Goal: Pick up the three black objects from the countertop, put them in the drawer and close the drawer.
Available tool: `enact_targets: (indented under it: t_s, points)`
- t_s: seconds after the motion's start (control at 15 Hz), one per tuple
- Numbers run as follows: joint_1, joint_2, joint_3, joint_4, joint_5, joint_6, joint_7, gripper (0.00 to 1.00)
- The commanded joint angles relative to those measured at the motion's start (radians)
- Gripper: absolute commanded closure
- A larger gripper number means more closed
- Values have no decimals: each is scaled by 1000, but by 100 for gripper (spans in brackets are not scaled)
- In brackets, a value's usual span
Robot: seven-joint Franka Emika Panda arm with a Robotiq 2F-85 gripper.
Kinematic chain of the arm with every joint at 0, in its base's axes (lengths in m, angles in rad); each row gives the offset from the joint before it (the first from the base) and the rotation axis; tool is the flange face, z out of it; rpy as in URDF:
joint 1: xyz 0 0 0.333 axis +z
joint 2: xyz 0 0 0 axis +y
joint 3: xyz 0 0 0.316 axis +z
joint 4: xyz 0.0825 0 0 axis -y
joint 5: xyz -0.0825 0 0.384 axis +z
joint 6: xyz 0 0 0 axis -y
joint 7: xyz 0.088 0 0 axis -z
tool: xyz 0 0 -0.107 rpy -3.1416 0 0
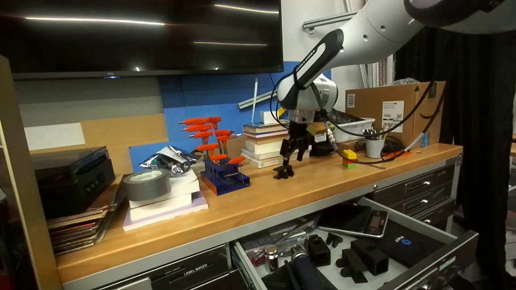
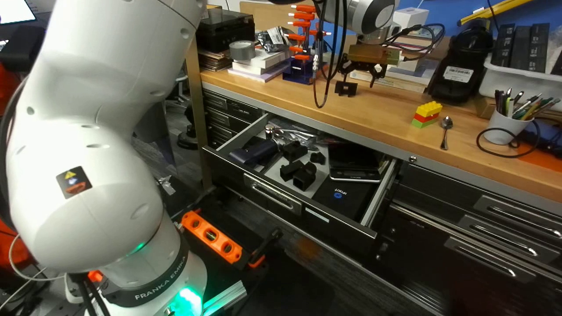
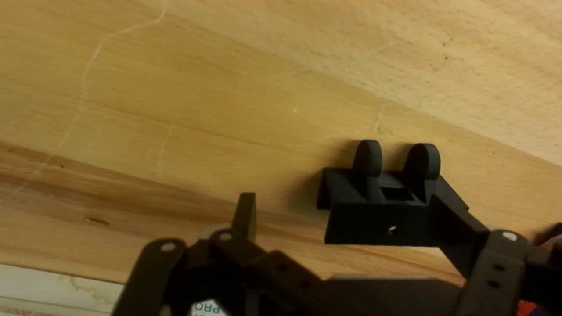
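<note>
One black object (image 3: 369, 221), a bracket with two rounded lugs, rests on the wooden countertop (image 1: 242, 209); it shows in both exterior views (image 2: 346, 89). My gripper (image 3: 342, 199) is right above it, jaws apart. In the wrist view the right finger (image 3: 456, 232) overlaps the bracket's right end, while the left finger (image 3: 246, 215) is well to its left. I cannot tell whether the right finger touches it. Below, the drawer (image 2: 347, 237) is pulled out. Several chunky black pieces lie inside, among them a block (image 1: 320, 251) and a square tube (image 1: 373, 257).
A blue stand (image 1: 225, 183) of orange-handled hex keys and stacked books (image 1: 264, 151) flank the gripper. Toy bricks (image 2: 426, 115), a spoon (image 2: 445, 127) and a pen cup (image 1: 375, 147) sit along the countertop. The drawer also holds a scale (image 1: 377, 223) and a black box (image 2: 344, 197).
</note>
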Motion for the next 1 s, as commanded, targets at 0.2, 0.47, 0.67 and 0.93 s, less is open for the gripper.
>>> enact_targets:
  t_s: [0.2,0.47,0.67,0.93]
  points:
    - [-12,107,60,161,26,-35,-20,0]
    - [-8,142,68,205,21,-67,-12,0]
    - [-3,157,66,231,16,-98,-7,0]
    - [12,172,52,273,9,-178,35,0]
